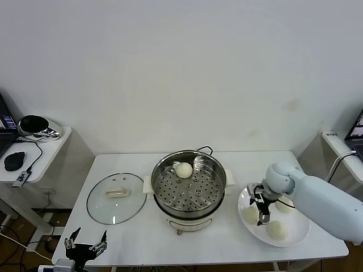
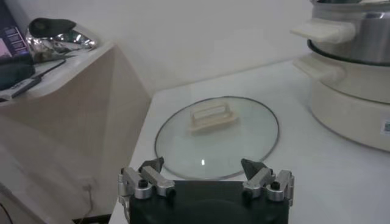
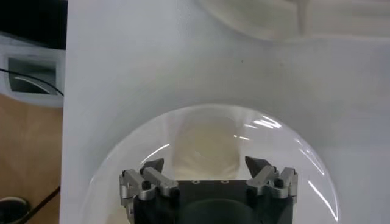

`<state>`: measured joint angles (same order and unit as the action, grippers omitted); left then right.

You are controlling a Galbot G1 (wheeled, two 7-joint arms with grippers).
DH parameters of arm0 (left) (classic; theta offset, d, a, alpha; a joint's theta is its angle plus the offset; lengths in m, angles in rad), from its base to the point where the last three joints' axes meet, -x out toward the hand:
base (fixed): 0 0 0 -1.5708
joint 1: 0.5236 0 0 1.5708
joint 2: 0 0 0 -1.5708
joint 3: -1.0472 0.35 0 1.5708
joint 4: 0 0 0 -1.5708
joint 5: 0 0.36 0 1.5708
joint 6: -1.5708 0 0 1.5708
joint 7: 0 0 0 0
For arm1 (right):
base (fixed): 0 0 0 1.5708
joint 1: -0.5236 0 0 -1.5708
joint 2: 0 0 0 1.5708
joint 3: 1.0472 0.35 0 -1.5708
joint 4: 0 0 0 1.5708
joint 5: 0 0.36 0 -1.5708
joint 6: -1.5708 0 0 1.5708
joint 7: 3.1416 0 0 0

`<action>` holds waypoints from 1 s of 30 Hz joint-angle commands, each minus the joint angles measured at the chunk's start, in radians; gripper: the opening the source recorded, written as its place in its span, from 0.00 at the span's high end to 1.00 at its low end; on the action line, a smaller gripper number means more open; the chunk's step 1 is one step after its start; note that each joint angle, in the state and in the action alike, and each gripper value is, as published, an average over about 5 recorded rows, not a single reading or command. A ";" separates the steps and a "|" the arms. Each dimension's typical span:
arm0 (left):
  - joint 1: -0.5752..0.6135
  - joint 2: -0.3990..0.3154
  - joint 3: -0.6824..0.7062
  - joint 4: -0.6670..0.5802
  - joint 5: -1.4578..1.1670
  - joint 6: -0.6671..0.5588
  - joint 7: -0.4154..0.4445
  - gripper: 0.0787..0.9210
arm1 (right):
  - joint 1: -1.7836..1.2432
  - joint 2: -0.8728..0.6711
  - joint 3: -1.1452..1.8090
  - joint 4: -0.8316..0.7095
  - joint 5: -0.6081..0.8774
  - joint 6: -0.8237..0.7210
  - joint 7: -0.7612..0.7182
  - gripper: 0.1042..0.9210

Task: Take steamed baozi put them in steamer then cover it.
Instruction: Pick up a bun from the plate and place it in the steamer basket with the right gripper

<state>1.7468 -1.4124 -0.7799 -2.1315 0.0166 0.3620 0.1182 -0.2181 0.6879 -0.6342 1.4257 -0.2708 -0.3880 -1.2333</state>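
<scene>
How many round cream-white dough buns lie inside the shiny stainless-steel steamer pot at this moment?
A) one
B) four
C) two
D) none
A: the head view shows a single cream-white bun on the perforated tray of the steel steamer pot, while the other buns remain on the flat white plate under the open right gripper.

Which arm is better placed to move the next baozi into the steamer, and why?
Right. The right gripper hangs open over the plate of baozi; the left gripper waits at the table's near-left corner.
</scene>
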 commanded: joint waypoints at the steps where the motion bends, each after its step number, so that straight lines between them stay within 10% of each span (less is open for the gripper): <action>1: 0.001 -0.001 0.001 0.003 0.001 0.000 -0.001 0.12 | -0.009 0.004 0.007 -0.006 -0.004 0.002 0.010 0.20; 13: -0.003 -0.003 0.004 0.003 0.006 -0.001 0.000 0.12 | 0.007 -0.030 0.034 0.014 0.031 -0.003 0.010 0.43; 30: -0.047 -0.001 0.002 -0.007 0.000 -0.002 0.003 0.12 | 0.855 -0.125 -0.435 0.118 0.415 -0.041 -0.128 0.44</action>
<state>1.7087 -1.4189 -0.7726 -2.1285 0.0198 0.3604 0.1201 0.1797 0.5603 -0.8177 1.5179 -0.0612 -0.4129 -1.3000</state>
